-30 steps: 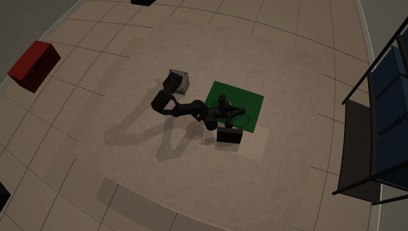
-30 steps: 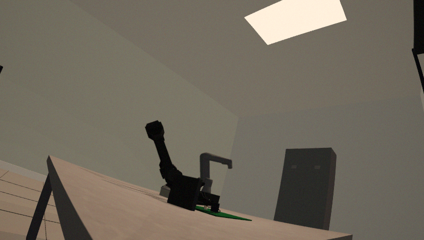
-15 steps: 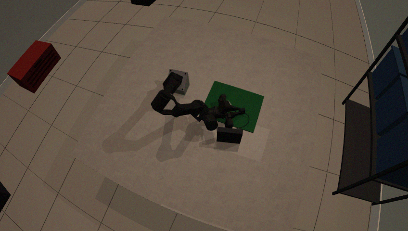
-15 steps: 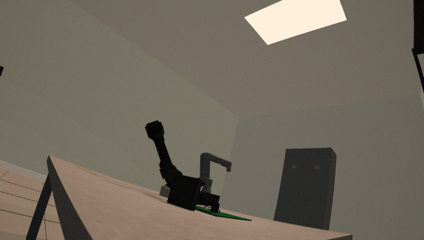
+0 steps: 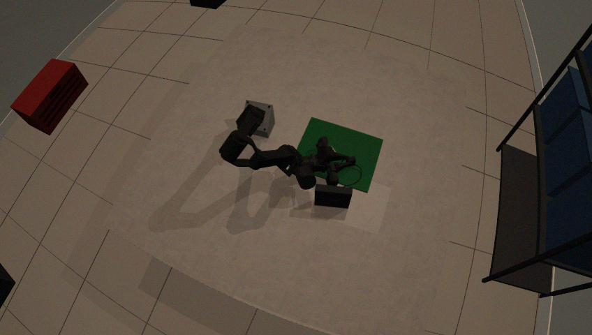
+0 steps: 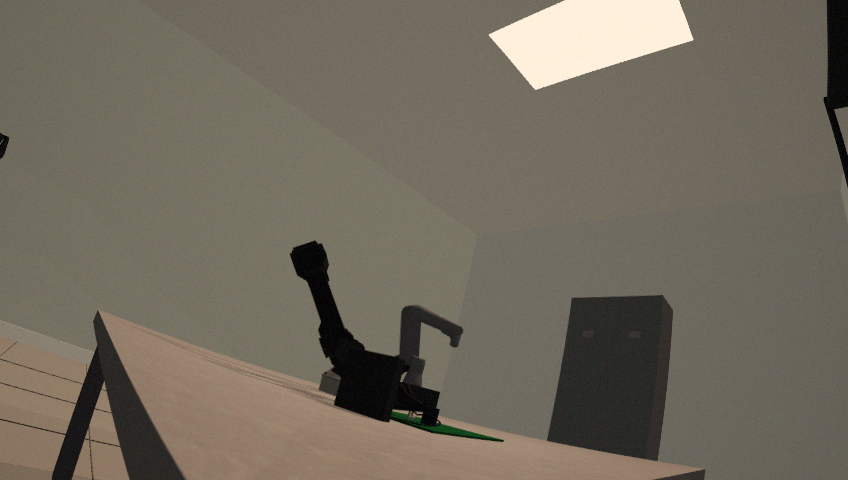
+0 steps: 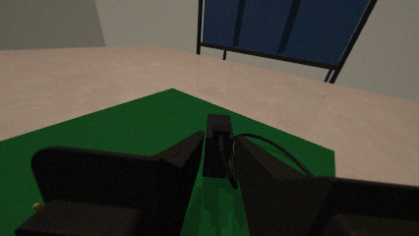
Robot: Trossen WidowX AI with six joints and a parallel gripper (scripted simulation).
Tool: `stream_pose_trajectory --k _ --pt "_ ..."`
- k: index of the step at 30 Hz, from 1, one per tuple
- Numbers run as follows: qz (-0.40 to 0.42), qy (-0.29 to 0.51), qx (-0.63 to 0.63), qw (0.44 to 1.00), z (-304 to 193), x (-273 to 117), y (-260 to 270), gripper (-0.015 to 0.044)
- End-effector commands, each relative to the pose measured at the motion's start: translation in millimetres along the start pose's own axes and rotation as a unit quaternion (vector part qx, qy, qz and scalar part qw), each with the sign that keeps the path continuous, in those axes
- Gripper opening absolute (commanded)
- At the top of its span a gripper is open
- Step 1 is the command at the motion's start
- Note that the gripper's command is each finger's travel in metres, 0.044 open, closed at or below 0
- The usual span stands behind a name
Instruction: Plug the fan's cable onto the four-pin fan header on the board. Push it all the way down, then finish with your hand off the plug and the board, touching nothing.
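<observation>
The green board (image 5: 367, 145) (image 6: 467, 434) (image 7: 162, 113) lies on the table. The black plug (image 7: 218, 122) stands upright on the board, between my fingertips. The four-pin header is not visible as a separate part, so how deep the plug sits cannot be told. The thin dark cable (image 5: 361, 172) (image 7: 295, 158) loops from the plug to the right in the wrist view. My gripper (image 5: 353, 160) (image 7: 219, 139) is slightly open around the plug, with a narrow gap showing at its left side. The right fingertip is very close to the plug; contact there is unclear.
A black box (image 5: 332, 197) (image 6: 365, 386) stands at the board's edge, close beside my gripper body. A small brass-coloured piece (image 7: 37, 206) shows at the left in the wrist view. A grey block (image 5: 267, 120) stands near the arm's other end.
</observation>
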State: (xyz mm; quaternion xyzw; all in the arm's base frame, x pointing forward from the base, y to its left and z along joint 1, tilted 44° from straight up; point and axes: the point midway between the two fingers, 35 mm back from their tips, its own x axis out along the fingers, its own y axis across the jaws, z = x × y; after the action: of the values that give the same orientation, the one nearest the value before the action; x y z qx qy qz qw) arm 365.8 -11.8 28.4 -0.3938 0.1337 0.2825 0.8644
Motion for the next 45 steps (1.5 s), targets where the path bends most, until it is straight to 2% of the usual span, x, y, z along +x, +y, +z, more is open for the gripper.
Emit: stream_pose_trajectory --k 1,23,45 --pt "0.0 0.0 0.0 1.0 -0.1 0.0 -0.1 0.014" --pt "0.0 0.0 0.0 1.0 0.1 -0.5 -0.2 0.014" --pt "0.001 0.001 -0.001 1.0 27.4 -63.5 -8.3 0.014"
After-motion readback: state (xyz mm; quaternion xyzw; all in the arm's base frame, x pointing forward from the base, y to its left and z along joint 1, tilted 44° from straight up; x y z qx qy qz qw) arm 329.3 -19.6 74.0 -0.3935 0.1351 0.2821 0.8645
